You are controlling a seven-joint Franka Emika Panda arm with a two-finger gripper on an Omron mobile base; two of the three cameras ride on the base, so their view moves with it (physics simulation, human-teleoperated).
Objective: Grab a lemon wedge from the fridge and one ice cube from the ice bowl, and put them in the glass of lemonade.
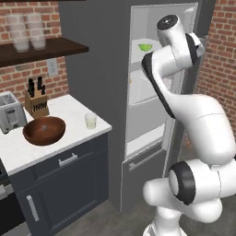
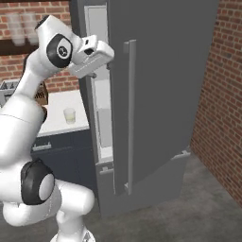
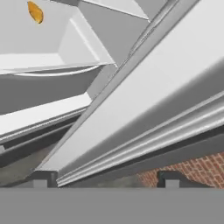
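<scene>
Lemon wedge (image 1: pixel 145 47): small orange-yellow piece on a pale inner shelf inside fridge (image 1: pixel 99 92), top left of hand view. Not yet picked. Tiny bright green piece shows on upper shelf in left base view; diff item, not the target.

Fridge door (image 2: pixel 160 94) stands swung partway open w/ long grey bar handle (image 2: pixel 130 113) facing right base cam. Pale interior visible thru the gap.

Claw (image 2: pixel 92 73): up at the door's free edge near the top, in the gap btwn door and fridge body. Fingertips (image 3: pixel 40 180) sit well apart in hand view, nothing btwn them, so wide and empty. Hand cam looks along door edge, brick wall beyond.

Judgement: door step looks about done; arm probably sits at the edge because it's been working the door, and reach for wedge comes next. Gap looks narrow for the wrist from right base side, may need more swing.

Table (image 1: pixel 69 108) to left of fridge: ice bowl (image 1: pixel 44 130), dark wood, and glass of lemonade (image 1: pixel 91 120) near the table's front right corner, apart from bowl. Ice cube too small to tell. Toaster (image 1: pixel 10 112) + knife block (image 1: pixel 36 100) behind bowl. Both drop-ins outstanding; task early.
</scene>
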